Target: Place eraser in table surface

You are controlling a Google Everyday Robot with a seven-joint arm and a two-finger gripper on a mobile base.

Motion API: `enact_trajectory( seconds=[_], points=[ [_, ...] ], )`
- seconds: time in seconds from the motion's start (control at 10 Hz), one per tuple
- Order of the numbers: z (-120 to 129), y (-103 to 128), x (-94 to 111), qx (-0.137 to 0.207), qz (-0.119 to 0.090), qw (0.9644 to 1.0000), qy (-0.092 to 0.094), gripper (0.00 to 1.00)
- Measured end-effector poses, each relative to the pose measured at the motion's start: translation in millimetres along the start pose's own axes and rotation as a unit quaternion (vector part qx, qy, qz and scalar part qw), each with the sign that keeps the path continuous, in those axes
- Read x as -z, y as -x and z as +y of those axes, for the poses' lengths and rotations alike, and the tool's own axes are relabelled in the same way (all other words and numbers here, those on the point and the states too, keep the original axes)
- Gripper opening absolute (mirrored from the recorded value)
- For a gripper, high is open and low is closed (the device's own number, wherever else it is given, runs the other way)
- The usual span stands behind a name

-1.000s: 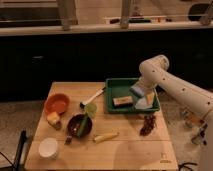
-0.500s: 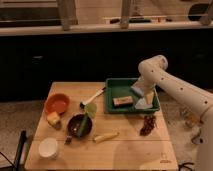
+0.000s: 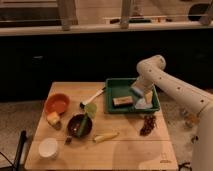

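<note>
The small tan-brown eraser [image 3: 122,101] lies flat in the green tray [image 3: 119,88]. The claw [image 3: 141,98] hangs just beside it, and I can't tell how far open it is.

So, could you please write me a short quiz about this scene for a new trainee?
1. Fill in: on the table surface, the banana lies to the picture's ___ of the dark bowl.
2. True or false: the eraser already lies on the table surface.
3. The hand is over: A) the dark bowl, B) the green tray, C) the banana.

Key: 1 right. 2 false, the eraser lies in the green tray. 3 B.
</note>
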Motion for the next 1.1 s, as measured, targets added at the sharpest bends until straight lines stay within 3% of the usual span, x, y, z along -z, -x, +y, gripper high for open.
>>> enact_trajectory(
  seconds=[0.5,1.1],
  points=[
    [-19,32,-3,0.02,-0.01,0.9997,-0.011,0.8],
    [-29,54,-18,0.015,-0.023,0.9996,-0.011,0.8]
  ],
)
